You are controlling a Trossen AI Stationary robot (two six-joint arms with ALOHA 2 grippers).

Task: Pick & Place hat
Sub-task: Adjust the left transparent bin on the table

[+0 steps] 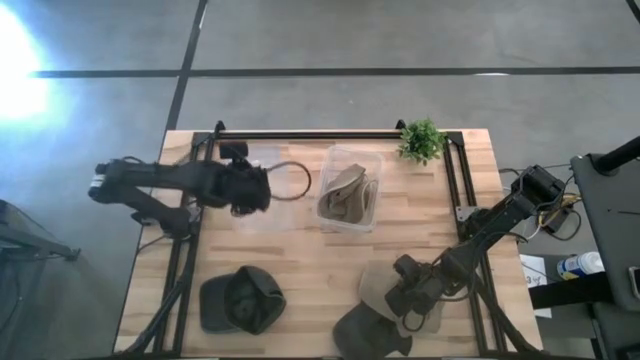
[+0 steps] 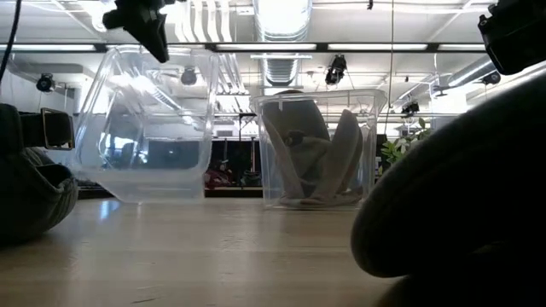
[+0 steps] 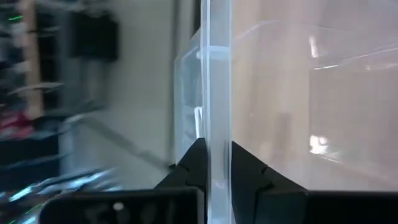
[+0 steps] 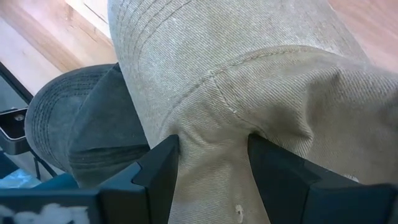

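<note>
A tan hat (image 1: 385,290) lies near the table's near right, beside a dark grey hat (image 1: 368,335). My right gripper (image 1: 408,292) is part open at the tan hat. A second dark hat (image 1: 240,300) lies near the left of the near edge. Another tan hat (image 1: 345,195) sits inside a clear bin (image 1: 372,160) at mid-table. My left gripper (image 1: 252,190) is shut on the wall of a second, empty clear bin (image 2: 145,128) to the left of the first. My left gripper pinches the empty bin's upright clear wall (image 3: 217,143) at its rim, one finger (image 3: 193,168) inside and one outside. In the low view it comes at the rim (image 2: 162,51) from above, and the bin's base is tilted. My right gripper has a raised fold of the tan hat's crown (image 4: 214,143) between its two parted fingers (image 4: 158,165), close to the stitched seam. It comes slanting down from the table's right. The rest of the hat spreads on the table.
A small green plant (image 1: 422,140) stands at the far right corner. A black rail (image 1: 310,133) runs along the far edge, and frame bars run down both sides. Bare wood shows in the middle (image 1: 320,270) between the bins and the hats.
</note>
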